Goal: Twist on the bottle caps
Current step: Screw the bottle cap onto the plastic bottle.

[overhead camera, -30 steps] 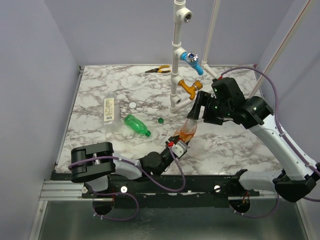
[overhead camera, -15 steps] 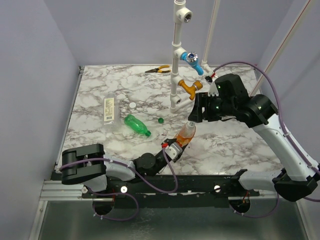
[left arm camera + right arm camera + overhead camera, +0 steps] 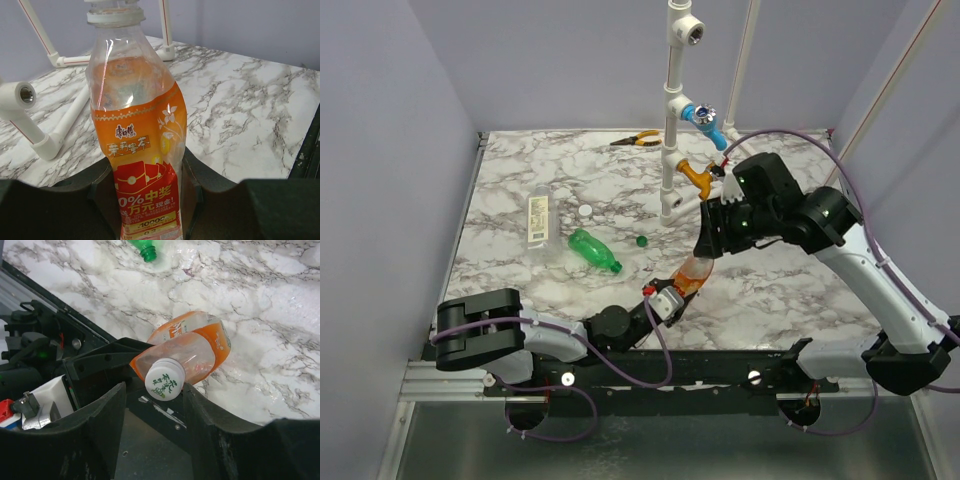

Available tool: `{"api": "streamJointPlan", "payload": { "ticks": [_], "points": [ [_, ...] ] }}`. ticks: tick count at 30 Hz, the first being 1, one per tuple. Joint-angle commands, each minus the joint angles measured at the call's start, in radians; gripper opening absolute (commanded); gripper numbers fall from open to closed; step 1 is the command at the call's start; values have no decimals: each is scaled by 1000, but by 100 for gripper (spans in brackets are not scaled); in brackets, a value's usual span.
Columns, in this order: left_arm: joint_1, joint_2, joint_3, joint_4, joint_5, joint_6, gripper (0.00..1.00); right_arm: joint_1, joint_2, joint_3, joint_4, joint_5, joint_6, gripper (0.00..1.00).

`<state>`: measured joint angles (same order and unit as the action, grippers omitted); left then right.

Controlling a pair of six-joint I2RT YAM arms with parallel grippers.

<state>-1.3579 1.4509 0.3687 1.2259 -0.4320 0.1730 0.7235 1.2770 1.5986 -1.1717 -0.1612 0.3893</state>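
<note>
My left gripper [image 3: 665, 300] [image 3: 145, 172] is shut on the lower body of the orange bottle [image 3: 692, 272] [image 3: 135, 125], which tilts up off the table. A white cap [image 3: 165, 379] [image 3: 115, 15] sits on its neck. Around that cap stands my right gripper [image 3: 708, 245] [image 3: 154, 390], open, with a gap on the left side and the right finger close against the cap. The green bottle [image 3: 593, 250] [image 3: 147, 250] and the clear bottle [image 3: 538, 222] lie on the marble. A dark green cap [image 3: 641, 240] and a loose white cap [image 3: 585, 211] lie near them.
The white pipe frame [image 3: 670, 150] [image 3: 45, 142] rises mid-table with a blue tap handle [image 3: 703, 118] and an orange tap handle [image 3: 700, 178], close behind my right arm. Pliers [image 3: 638, 140] lie at the back edge. Purple walls enclose the table.
My right gripper has come toward the near edge over the bottle's cap, and its jaws have narrowed. The left arm has drawn the held bottle slightly back toward the near edge.
</note>
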Motion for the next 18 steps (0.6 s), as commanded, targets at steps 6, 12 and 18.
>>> {"api": "streamJointPlan", "payload": {
  "ticks": [6,12,18],
  "points": [
    [3,-44,-7,-17,38,-23,0,60,45,55,-61,83,-21,50],
    [3,-46,-8,-21,35,-26,0,63,45,56,-70,95,-14,48],
    [3,-39,-4,-20,35,-27,0,63,45,46,-77,102,-9,44]
  ]
}}
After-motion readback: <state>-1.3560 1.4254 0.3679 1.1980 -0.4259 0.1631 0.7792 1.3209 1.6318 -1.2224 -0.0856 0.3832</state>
